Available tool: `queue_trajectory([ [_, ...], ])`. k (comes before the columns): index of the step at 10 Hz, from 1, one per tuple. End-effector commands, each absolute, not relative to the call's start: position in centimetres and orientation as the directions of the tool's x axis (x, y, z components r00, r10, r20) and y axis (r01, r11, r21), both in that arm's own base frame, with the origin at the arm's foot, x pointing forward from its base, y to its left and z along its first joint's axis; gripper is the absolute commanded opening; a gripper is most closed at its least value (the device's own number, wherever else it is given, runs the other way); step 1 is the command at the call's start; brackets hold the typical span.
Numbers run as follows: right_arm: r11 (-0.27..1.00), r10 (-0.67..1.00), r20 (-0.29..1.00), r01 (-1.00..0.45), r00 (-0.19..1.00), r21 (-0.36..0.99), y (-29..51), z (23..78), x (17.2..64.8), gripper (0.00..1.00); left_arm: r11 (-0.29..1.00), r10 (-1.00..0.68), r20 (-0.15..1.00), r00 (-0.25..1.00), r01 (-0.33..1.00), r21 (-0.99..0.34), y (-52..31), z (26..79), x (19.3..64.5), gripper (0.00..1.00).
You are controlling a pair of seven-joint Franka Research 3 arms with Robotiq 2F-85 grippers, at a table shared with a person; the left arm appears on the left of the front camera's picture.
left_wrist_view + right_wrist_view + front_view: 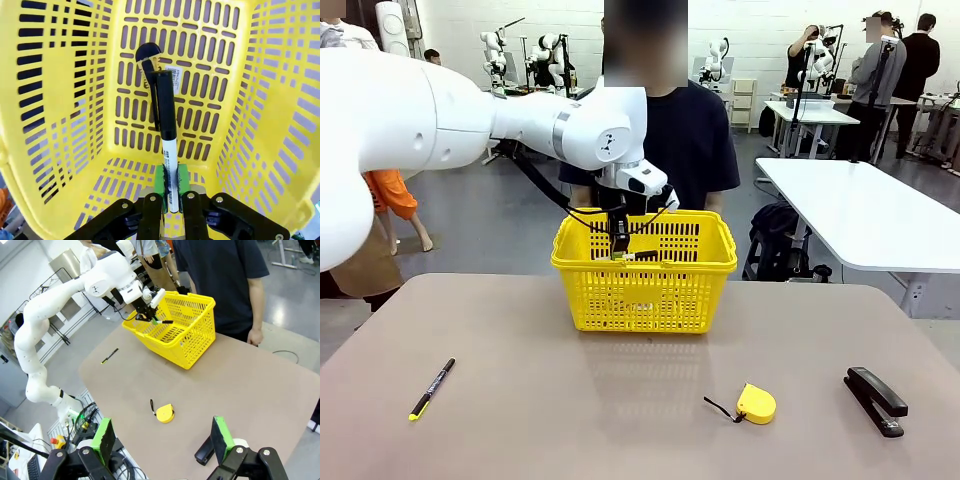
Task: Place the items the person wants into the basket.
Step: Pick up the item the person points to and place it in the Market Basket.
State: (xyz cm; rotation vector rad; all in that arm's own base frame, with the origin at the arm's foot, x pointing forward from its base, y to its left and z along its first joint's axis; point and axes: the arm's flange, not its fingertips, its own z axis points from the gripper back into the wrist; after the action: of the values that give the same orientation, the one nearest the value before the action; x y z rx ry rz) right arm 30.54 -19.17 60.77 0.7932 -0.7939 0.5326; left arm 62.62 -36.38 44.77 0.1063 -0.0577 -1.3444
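– At the basket's (645, 290) mouth, what does the left gripper (170, 182) have?
– The marker (165, 115). The 2 green pads are clamped on its white barrel near the tail end. The black cap points into the basket.
– Is it touching the floor?
– It looks clear of it. Something dark and rounded lies on the slotted floor beyond the cap, and I can't tell what it is.
– How will the marker handle?
– My guess is light, stiff, smooth plastic, so it could swivel or slip between the pads. A hold across the barrel's middle would steady it better than this end grip. A short drop shouldn't hurt it.
– And the right gripper (162, 440)?
– Its fingers are spread wide with nothing between them, over the table.
– What's left?
– The pen (432, 388) lies flat on the table, well left of the basket. It looks thin and light, so I'd pinch it across the middle.
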Motion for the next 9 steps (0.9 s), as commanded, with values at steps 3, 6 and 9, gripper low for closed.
queue_trajectory([
  [3,0.584,0.114,0.808,-0.697,0.577,0.416,-19.15,60.88,30.71,1.0,0.188,-0.98,-0.051,0.193,0.979,0.081,-37.26,45.31,64.13,0.21],
  [6,0.584,0.114,0.808,-0.697,0.577,0.416,-19.15,60.88,30.71,1.0,0.185,-0.981,-0.052,0.189,0.98,0.079,-37.34,45.32,64.1,1.0],
  [9,0.584,0.114,0.808,-0.697,0.577,0.416,-19.15,60.88,30.71,1.0,0.186,-0.981,-0.047,0.19,0.979,0.079,-37.4,45.46,63.98,1.0],
])
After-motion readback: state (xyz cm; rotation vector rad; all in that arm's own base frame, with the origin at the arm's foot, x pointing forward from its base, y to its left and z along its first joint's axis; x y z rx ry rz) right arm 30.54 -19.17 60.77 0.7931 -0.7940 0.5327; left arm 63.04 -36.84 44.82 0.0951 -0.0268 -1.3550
